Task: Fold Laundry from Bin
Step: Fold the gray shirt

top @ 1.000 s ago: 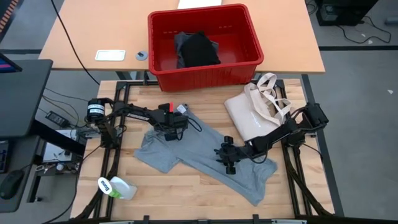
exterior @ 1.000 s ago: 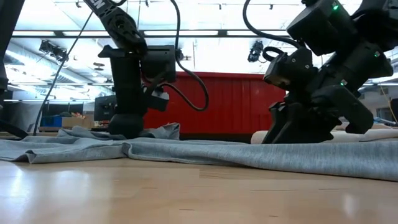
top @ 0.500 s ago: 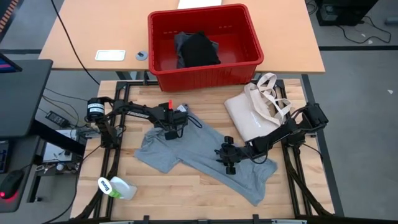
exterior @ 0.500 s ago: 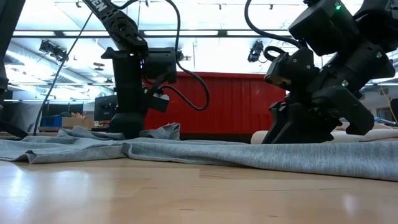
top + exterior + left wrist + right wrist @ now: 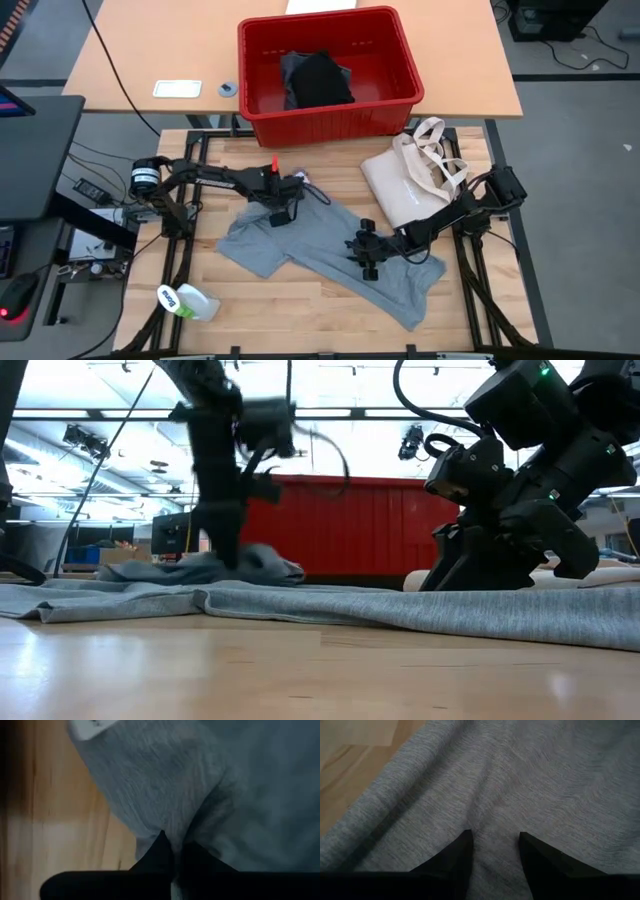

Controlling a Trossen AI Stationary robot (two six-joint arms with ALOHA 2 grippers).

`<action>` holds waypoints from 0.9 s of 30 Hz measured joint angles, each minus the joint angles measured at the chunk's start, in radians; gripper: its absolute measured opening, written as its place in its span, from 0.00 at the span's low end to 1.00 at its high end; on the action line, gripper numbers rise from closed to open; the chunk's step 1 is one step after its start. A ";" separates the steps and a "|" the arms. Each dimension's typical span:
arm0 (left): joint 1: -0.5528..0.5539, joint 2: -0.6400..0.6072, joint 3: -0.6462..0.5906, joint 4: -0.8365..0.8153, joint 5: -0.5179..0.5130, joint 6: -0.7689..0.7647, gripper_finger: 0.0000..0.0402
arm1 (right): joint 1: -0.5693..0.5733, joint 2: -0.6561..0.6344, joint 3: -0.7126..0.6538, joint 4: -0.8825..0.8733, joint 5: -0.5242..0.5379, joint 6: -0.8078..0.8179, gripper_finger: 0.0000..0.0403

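Observation:
The light grey T-shirt [image 5: 330, 250] lies spread across the wooden table. My left gripper [image 5: 278, 212] is at its far left end, shut on a bunch of cloth that rises above the rest [image 5: 245, 565]. My right gripper [image 5: 366, 262] stands on the shirt's right half, with its fingers apart and flat cloth between them [image 5: 495, 850]. The red bin [image 5: 330, 125] stands beyond the table's far edge, with a black garment [image 5: 320, 80] inside. My left gripper pinches a fold of the shirt's cloth [image 5: 172, 837] between its two shut fingers, near the shirt's far left end. The fingers come steeply from above. The pinched cloth is drawn up into a peak; the rest of the shirt lies on the table. My right gripper rests its two spread fingertips [image 5: 462, 852] on the shirt's flat cloth, slanting down from the table's right side. Nothing is bunched between them. The cloth under them lies on the table.
A cream tote bag [image 5: 400, 185] lies at the table's far right, next to the right arm. A white and green bottle [image 5: 185, 300] lies on its side near the front left corner. Bare wood shows along the near edge.
My left gripper has taken hold of the shirt's far left end and gone up. This has pulled a bunch of cloth up off the table, while the rest of the shirt stays flat.

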 joint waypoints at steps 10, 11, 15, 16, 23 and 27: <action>-0.054 -0.005 0.173 -0.005 0.127 -0.225 0.03 | -0.015 0.001 0.000 0.000 0.049 0.010 0.43; -0.061 -0.005 0.177 0.002 0.135 -0.238 0.03 | -0.019 0.001 0.000 0.000 0.071 0.011 0.43; -0.094 -0.005 0.177 0.026 0.155 -0.264 0.03 | -0.041 0.001 -0.001 0.010 0.108 0.000 0.43; -0.100 -0.005 0.177 0.035 0.156 -0.264 0.03 | -0.052 0.003 -0.002 0.019 0.105 -0.009 0.43; -0.112 -0.005 0.187 0.009 0.113 -0.264 0.03 | -0.138 0.038 0.007 0.105 -0.016 -0.045 0.43; -0.104 -0.015 0.187 0.002 0.060 -0.253 0.03 | -0.147 0.048 0.029 0.093 -0.090 -0.066 0.43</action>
